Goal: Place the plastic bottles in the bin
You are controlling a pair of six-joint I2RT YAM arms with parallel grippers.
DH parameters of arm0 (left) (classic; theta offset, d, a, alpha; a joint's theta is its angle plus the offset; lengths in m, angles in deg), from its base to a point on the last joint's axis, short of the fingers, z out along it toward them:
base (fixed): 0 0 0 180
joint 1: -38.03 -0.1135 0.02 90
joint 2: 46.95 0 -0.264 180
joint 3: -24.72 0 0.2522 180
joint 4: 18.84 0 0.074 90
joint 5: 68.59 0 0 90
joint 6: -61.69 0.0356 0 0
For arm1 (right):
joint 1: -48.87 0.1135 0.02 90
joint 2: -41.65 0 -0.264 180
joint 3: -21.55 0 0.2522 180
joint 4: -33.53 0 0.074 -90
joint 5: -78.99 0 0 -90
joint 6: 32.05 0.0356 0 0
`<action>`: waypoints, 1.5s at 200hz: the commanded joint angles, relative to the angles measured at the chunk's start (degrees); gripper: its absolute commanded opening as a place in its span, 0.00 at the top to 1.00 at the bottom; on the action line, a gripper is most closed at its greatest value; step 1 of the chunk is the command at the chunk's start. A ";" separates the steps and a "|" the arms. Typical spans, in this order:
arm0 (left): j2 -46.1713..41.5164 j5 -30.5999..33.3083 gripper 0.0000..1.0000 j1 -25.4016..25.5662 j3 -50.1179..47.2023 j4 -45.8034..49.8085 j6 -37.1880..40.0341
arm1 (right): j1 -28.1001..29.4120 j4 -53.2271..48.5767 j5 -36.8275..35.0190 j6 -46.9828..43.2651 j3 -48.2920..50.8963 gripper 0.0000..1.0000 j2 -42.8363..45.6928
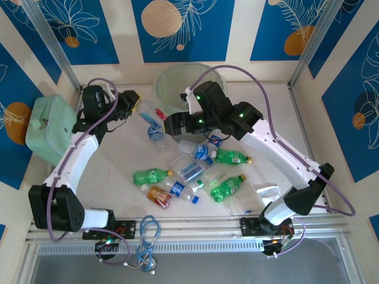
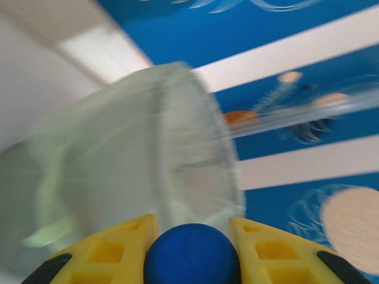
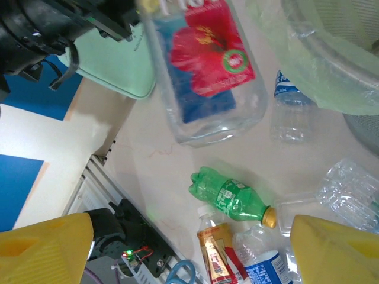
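Observation:
My left gripper (image 1: 135,105) (image 2: 191,228) is shut on the blue cap (image 2: 192,257) of a clear bottle with a red flower label (image 1: 151,112) (image 3: 204,65), held in the air beside the bin (image 1: 186,83) (image 2: 148,154). The bin is a grey mesh basket with a pale green liner (image 3: 308,53). My right gripper (image 1: 175,125) (image 3: 189,236) hangs open over the pile, nothing between its fingers (image 3: 47,251). Below it lie a green bottle (image 3: 231,195) (image 1: 151,176), an amber bottle (image 3: 216,254) (image 1: 160,196) and a clear blue-labelled bottle (image 3: 266,263). More bottles lie mid-table (image 1: 228,157) (image 1: 198,151).
A mint-green case (image 1: 47,127) (image 3: 112,65) sits at the left edge next to the left arm. Flat clear plastic bags (image 1: 266,190) lie among the bottles at the right. A metal rail (image 1: 195,223) with cables runs along the near edge.

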 commanded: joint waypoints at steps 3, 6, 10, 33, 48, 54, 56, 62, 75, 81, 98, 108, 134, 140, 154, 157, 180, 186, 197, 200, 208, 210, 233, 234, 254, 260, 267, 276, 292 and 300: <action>-0.29 -7.20 0.73 -0.02 -0.57 -23.50 -10.64 | -1.91 1.50 6.65 1.28 -0.62 0.11 2.25; -0.03 -7.38 0.73 0.11 -0.71 -25.26 -11.83 | -2.21 1.91 7.09 1.49 -0.46 0.11 2.49; 0.41 -7.71 0.73 0.31 -0.85 -27.48 -13.26 | -2.52 2.33 7.60 1.80 -0.33 0.10 2.82; 3.20 -10.86 0.73 2.37 0.49 -37.54 -18.19 | -3.65 2.93 8.22 1.97 -0.68 0.07 4.38; 4.81 -12.96 0.73 4.42 2.47 -41.12 -19.93 | -4.37 2.53 8.15 1.62 -1.13 0.06 4.73; 5.28 -13.75 0.73 5.36 3.29 -42.01 -20.10 | -4.68 2.38 8.31 1.51 -1.31 0.06 4.80; 5.45 -13.99 0.73 5.68 3.58 -42.15 -20.10 | -4.84 2.26 8.33 1.53 -1.35 0.05 4.91; 5.83 -14.65 0.72 6.47 4.34 -42.29 -19.85 | -5.17 2.22 8.52 1.48 -1.51 0.05 5.01; 6.36 -16.02 0.71 8.22 6.31 -38.76 -17.18 | -5.55 2.36 8.75 1.36 -1.77 0.05 5.27; 6.39 -16.50 0.71 8.94 7.49 -34.35 -14.63 | -5.51 2.31 8.48 1.02 -1.93 0.04 5.40; 5.42 -15.52 0.73 10.43 10.04 -20.28 -5.67 | -4.94 0.15 4.87 -0.60 -3.82 0.04 4.61; 4.33 -13.99 0.73 11.19 10.44 -14.59 -1.58 | -4.34 -2.51 1.54 -1.90 -6.12 0.03 3.51; 3.56 -12.24 0.75 12.49 10.41 -11.67 0.54 | -2.56 -8.44 -5.70 -4.94 -12.40 0.03 0.02; 3.74 -12.28 0.75 12.85 10.74 -11.15 0.79 | -2.03 -9.30 -6.98 -5.71 -13.82 0.03 -0.86; 3.93 -11.98 0.76 13.77 11.88 -8.34 2.79 | -1.05 -10.31 -8.41 -6.89 -16.30 0.02 -2.49; 3.93 -11.75 0.76 13.94 12.17 -7.45 3.36 | -0.83 -10.49 -8.66 -7.13 -16.77 0.03 -2.73; 3.93 -10.49 0.78 15.64 14.29 -1.90 7.62 | 0.33 -12.30 -10.19 -8.27 -20.87 0.03 -5.88; 3.97 -10.44 0.78 15.94 14.47 -1.61 7.75 | 0.52 -12.89 -10.63 -8.42 -21.97 0.04 -6.69; 4.19 -10.48 0.78 16.13 14.57 -1.77 7.59 | 0.97 -13.71 -11.50 -8.83 -23.41 0.06 -8.06; 4.31 -10.50 0.78 16.21 14.57 -1.77 7.47 | 1.06 -13.87 -11.73 -8.98 -23.66 0.06 -8.32; 4.41 -10.44 0.78 16.21 14.57 -1.68 7.35 | 1.49 -14.21 -12.48 -9.43 -24.09 0.08 -8.96; 4.44 -10.44 0.78 16.21 14.57 -1.68 7.31 | 1.58 -14.23 -12.66 -9.53 -24.12 0.08 -9.10; 4.63 -10.88 0.79 16.39 14.64 -1.86 7.15 | 2.21 -14.42 -14.66 -10.08 -24.11 0.13 -10.04; 4.63 -10.88 0.79 16.39 14.60 -1.86 7.21 | 2.22 -14.42 -14.69 -10.06 -24.12 0.13 -10.05; 4.63 -10.97 0.79 16.48 14.66 -1.27 7.54 | 2.71 -14.26 -15.83 -10.53 -24.04 0.17 -10.36; 4.65 -10.88 0.79 16.48 14.73 -1.00 7.72 | 2.80 -14.24 -16.06 -10.68 -24.04 0.18 -10.33; 4.63 -10.80 0.79 16.47 14.74 -0.66 7.93 | 2.95 -14.24 -16.20 -10.80 -24.04 0.20 -10.43; 4.72 -10.79 0.80 16.47 14.75 -0.46 7.88 | 3.01 -14.24 -16.21 -10.91 -24.03 0.23 -10.55; 4.72 -10.63 0.80 16.52 14.75 -0.22 8.04 | 3.10 -14.24 -16.39 -11.00 -23.95 0.29 -10.62; 4.72 -10.53 0.80 16.49 14.81 0.11 8.16 | 3.10 -14.15 -16.37 -10.91 -23.87 0.32 -10.63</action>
